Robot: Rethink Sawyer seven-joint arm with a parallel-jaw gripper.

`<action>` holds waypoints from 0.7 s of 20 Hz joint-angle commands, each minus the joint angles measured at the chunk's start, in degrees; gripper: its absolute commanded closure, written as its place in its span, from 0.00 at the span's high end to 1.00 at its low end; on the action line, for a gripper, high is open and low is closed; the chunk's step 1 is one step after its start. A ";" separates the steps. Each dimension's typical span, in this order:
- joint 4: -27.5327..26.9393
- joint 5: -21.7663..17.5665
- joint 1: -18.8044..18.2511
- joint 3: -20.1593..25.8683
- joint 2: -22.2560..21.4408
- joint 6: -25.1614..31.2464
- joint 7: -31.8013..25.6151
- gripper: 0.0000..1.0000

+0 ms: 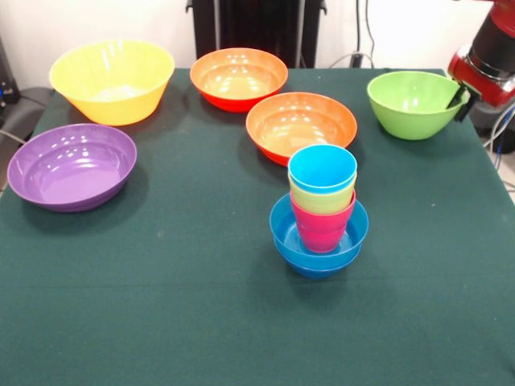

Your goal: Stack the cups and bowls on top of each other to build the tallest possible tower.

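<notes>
The tower stands at the table's middle: a light blue cup (pixel 322 167) nested in a yellow cup (pixel 322 198), that in a red-pink cup (pixel 322 227), all upright inside the stacked small blue bowls (pixel 286 233). A lime green bowl (pixel 409 103) sits at the back right. My gripper (pixel 460 101) hangs at that bowl's right rim, touching or just beside it; whether it holds the rim is unclear. The large yellow bowl (pixel 113 80), the purple bowl (pixel 72 165) and two orange bowls (pixel 239 78) (pixel 301 125) sit apart from the tower.
The dark green tablecloth (pixel 161 305) covers the table, whose right edge (pixel 492 173) runs close to the green bowl. The nearer orange bowl sits just behind the tower. The red arm (pixel 487 68) enters from the top right corner.
</notes>
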 commanded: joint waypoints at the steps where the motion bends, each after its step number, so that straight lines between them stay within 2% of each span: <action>1: -6.19 -4.34 -3.34 4.89 0.72 7.56 -3.33 0.00; 14: -11.64 -7.10 -7.08 6.06 2.34 12.56 -4.71 0.00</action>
